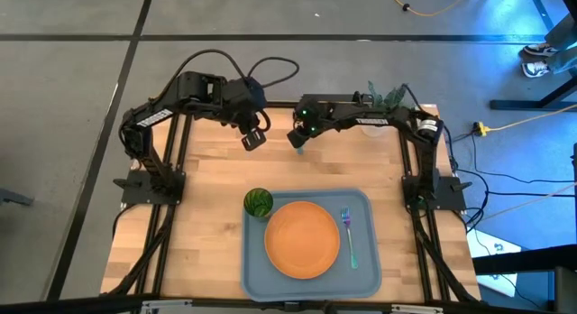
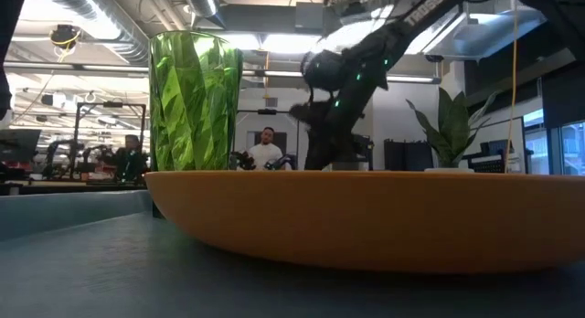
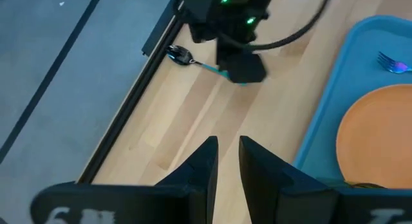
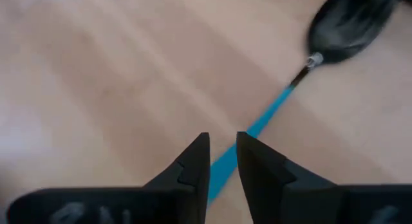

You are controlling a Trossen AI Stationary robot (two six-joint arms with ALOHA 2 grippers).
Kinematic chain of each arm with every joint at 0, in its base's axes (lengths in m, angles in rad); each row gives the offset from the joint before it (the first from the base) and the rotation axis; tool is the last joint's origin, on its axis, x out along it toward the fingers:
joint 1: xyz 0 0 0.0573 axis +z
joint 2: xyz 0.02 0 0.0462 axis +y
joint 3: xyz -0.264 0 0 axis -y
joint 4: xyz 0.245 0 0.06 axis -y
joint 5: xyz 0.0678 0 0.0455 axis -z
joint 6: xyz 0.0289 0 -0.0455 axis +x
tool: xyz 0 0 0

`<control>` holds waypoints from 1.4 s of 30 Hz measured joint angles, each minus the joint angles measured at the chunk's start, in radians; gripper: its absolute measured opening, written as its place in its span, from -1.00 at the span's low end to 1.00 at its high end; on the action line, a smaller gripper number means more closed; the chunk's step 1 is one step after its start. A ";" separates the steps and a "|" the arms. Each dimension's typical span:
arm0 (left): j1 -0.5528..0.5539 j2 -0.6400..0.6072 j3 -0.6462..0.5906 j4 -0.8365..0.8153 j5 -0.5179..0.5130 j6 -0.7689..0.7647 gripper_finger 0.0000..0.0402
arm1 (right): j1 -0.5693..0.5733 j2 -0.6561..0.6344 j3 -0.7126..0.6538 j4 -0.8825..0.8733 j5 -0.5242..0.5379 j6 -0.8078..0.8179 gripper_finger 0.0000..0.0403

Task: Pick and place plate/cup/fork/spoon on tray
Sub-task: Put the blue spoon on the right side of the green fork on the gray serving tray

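The spoon point(image 4: 277, 105), with a teal handle and a dark head point(image 3: 180, 55), lies at the table's far side. My right gripper point(image 4: 222, 156) stands over its handle, fingers down and slightly open; it also shows in the high view point(image 1: 299, 141). My left gripper point(image 1: 253, 139) hangs slightly open and empty just left of it, above the wood. The orange plate point(image 1: 302, 238) and the fork point(image 1: 347, 233) lie on the grey-blue tray point(image 1: 254, 271). The green cup point(image 1: 258, 202) stands at the tray's far left corner. My right gripper hovers over the spoon's teal handle point(image 4: 248, 135), toward the end away from the dark head. The fingers come from above, pointing down. The spoon lies about level, close to the wood; I cannot tell whether it is lifted clear.
A leafy plant in a white pot point(image 1: 388, 96) stands at the table's far right corner, behind my right arm. Bare wood lies between the grippers and the tray. People sit at desks in the room beyond the table point(image 2: 265, 149).
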 joint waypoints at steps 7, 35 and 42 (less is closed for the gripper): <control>0.010 0.000 0.000 0.000 0.014 0.005 -0.72 | 0.029 -0.117 0.046 -0.319 -0.071 -0.188 -0.60; -0.060 -0.173 -0.651 0.045 0.380 -0.112 -1.00 | 0.157 -0.516 -0.332 -0.789 -0.347 -0.465 -0.98; -0.122 -0.229 -0.928 0.172 0.472 -0.155 -1.00 | 0.247 -0.535 -0.498 -0.677 -0.352 -0.319 -0.98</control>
